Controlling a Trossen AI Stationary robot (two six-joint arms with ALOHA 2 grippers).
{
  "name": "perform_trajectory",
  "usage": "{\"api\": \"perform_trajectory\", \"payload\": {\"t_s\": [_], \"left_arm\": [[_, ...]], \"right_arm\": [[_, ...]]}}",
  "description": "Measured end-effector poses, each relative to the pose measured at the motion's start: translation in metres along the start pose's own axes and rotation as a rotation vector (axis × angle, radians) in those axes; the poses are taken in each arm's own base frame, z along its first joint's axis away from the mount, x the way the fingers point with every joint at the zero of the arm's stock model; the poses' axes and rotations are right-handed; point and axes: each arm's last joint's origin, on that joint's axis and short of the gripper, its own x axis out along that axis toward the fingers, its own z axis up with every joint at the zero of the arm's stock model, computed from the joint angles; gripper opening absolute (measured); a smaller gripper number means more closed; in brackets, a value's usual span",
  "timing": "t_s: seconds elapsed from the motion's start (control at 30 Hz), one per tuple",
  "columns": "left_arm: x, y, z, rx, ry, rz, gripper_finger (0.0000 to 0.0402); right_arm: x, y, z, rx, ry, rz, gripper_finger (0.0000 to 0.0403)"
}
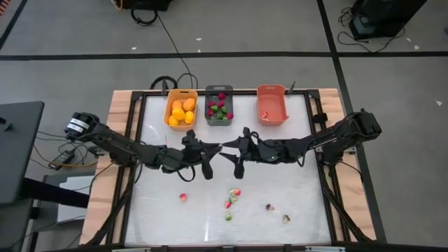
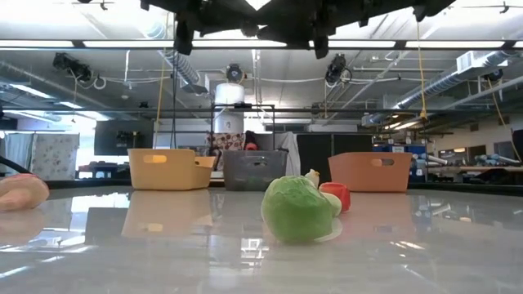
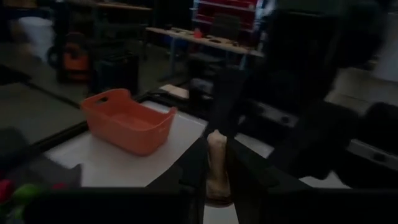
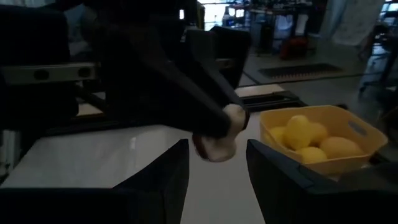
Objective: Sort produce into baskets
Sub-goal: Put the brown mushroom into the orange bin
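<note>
My left gripper [image 1: 212, 148] and my right gripper [image 1: 229, 150] meet tip to tip above the middle of the table. My left gripper [image 3: 216, 186] is shut on a pale pinkish slice [image 3: 216, 163]. My right gripper [image 4: 216, 171] is open, its two fingers standing on either side of the slice [image 4: 216, 142] without touching it. At the far edge stand the yellow-orange basket [image 1: 180, 110] with rounded fruits, the dark grey basket [image 1: 219, 105] with red and green pieces, and the salmon-coral basket [image 1: 271, 105]. My left gripper pinches the pale slice between its two fingers, on the slice's two flat sides [image 3: 215, 177]. The fingers come about level from the table's left. The slice sticks out past the fingertips [image 4: 211, 124] and is lifted clear of the table.
Loose produce lies on the near half of the table: a red piece [image 1: 183, 197], a red and green cluster [image 1: 233, 194], a green bit [image 1: 228, 217] and two pieces at the near right [image 1: 277, 213]. In the low view a green piece [image 2: 296, 208] stands closest.
</note>
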Motion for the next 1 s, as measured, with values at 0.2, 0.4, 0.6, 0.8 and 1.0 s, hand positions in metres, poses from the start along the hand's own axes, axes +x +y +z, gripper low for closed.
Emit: {"api": "perform_trajectory", "payload": {"t_s": [0.2, 0.4, 0.6, 0.8, 1.0], "left_arm": [[0.000, -0.003, 0.004, -0.009, -0.023, -0.060, 0.0062], [0.000, -0.002, 0.003, -0.005, -0.017, -0.061, 0.0062], [0.000, -0.002, 0.001, 0.028, 0.008, -0.054, 0.0062], [0.000, -0.001, -0.004, 0.128, 0.037, -0.046, 0.0082], [0.000, 0.003, -0.011, 0.171, 0.098, -0.004, 0.0150]], "right_arm": [[0.001, -0.001, 0.000, 0.006, 0.008, 0.062, 0.0157], [0.001, -0.001, 0.001, 0.008, -0.001, 0.068, 0.0077], [0.001, -0.001, 0.000, 0.009, 0.003, 0.070, 0.0012], [0.003, -0.012, -0.014, 0.046, 0.155, -0.005, 0.0011], [0.002, -0.033, -0.034, 0.071, 0.364, -0.134, 0.0009]]}}
